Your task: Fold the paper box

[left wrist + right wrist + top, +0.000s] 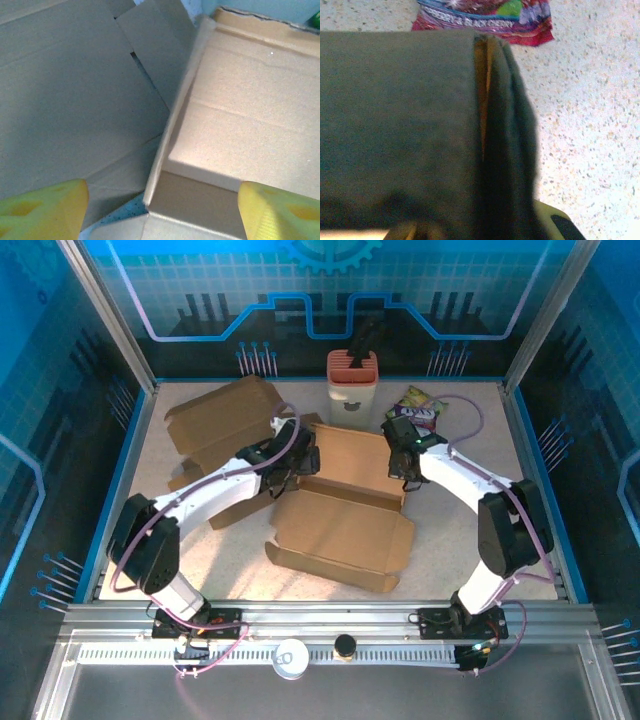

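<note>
Far left on the bench point(445, 550) there's a pile of flat brown cardboard point(215, 420), not folded into anything. Just right of it the left claw point(288, 468) sits over the left side of the paper box point(345, 525). From the left wrist cam, the left claw point(160, 210) is spread wide, one yellow fingertip point(45, 207) outside the box's left wall and the other over the inside, with the wall edge standing between them and nothing pinched. The paper box point(240, 115) itself is mid-bench, half built: back tray part open upward, front panel lying flat toward the arm bases. Behind it, at the back edge, stands an orange-topped holder point(352, 380).

Over on the right, the right claw point(403, 468) is at the box's right wall. On the right wrist cam the doubled-over cardboard wall point(395, 125) runs right down into the claw, which is clamped tight on it. A colourful snack packet point(485, 17) lies on the speckled surface just beyond.
</note>
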`<move>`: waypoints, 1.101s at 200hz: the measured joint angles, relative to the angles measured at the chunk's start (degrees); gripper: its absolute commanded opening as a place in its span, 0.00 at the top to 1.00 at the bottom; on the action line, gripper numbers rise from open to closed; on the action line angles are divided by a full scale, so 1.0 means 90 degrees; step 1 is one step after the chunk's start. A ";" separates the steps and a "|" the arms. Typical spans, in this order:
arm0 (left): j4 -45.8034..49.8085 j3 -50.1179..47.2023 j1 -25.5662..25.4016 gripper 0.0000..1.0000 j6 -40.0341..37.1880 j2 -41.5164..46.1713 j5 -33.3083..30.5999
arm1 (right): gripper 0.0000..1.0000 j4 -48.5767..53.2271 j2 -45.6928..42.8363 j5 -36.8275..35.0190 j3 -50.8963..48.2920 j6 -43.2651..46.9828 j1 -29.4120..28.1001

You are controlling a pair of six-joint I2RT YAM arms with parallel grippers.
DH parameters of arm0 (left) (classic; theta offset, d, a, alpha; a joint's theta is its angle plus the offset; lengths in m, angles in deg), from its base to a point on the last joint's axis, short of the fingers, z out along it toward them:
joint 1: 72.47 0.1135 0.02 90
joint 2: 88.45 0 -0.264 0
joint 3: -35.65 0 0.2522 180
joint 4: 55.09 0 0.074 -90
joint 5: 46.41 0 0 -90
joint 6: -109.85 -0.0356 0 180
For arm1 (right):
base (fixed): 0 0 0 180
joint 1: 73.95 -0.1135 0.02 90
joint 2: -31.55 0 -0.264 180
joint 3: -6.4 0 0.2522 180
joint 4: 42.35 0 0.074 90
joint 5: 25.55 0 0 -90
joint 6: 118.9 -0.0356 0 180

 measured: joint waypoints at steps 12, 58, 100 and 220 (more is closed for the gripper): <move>0.0017 -0.0102 -0.0012 0.22 0.0068 0.0301 0.0002 | 1.00 0.0012 -0.0197 0.0124 -0.0202 -0.0250 0.0148; 0.0221 -0.0345 -0.0311 0.22 0.0328 0.1202 0.0010 | 1.00 0.0092 -0.1455 0.0748 -0.1375 -0.1537 0.0869; 0.0580 -0.0690 -0.0658 0.25 0.0561 0.1676 0.0051 | 1.00 0.0216 -0.2528 0.1365 -0.2144 -0.3104 0.1231; 0.1537 -0.2773 -0.0954 0.43 0.1494 0.4192 -0.0233 | 1.00 0.1892 -0.2147 0.3111 -0.2176 -0.6679 0.1620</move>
